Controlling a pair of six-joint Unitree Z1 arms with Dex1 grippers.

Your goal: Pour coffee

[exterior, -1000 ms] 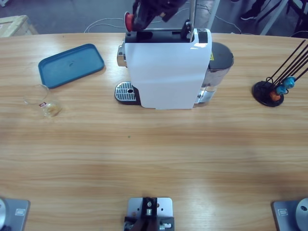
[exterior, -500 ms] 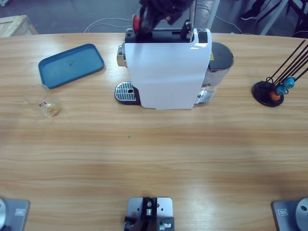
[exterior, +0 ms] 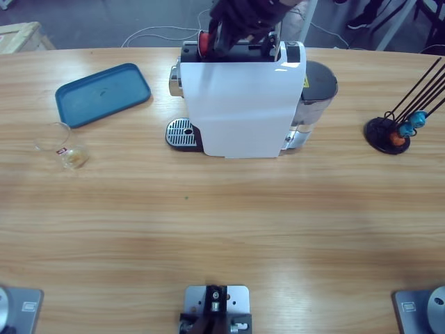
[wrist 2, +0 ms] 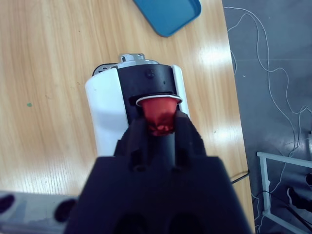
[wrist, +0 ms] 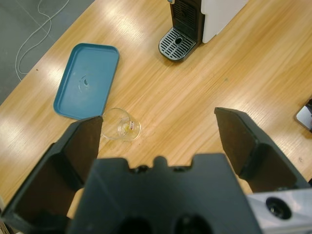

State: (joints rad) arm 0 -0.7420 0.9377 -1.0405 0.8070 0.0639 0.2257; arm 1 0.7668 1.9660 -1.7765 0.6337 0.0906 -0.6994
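I saw my right end effector [wrist 2: 160,127] clamped on a small red coffee capsule [wrist 2: 159,115], its long axis running straight ahead from the end effector, silver-rimmed wide end [exterior: 202,40] leading, over the black top slot of the white box-shaped coffee machine [exterior: 236,104]. My left end effector [wrist: 161,141] hung wide open above the wooden desk [wrist: 195,97]. Ahead of it sat the clear glass tumbler [wrist: 122,125] holding a little pale brown coffee [exterior: 74,158], just short of the blue plastic tray [wrist: 87,80].

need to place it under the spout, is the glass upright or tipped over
Upright: the glass stands on its base beside the blue tray, its rim facing up.
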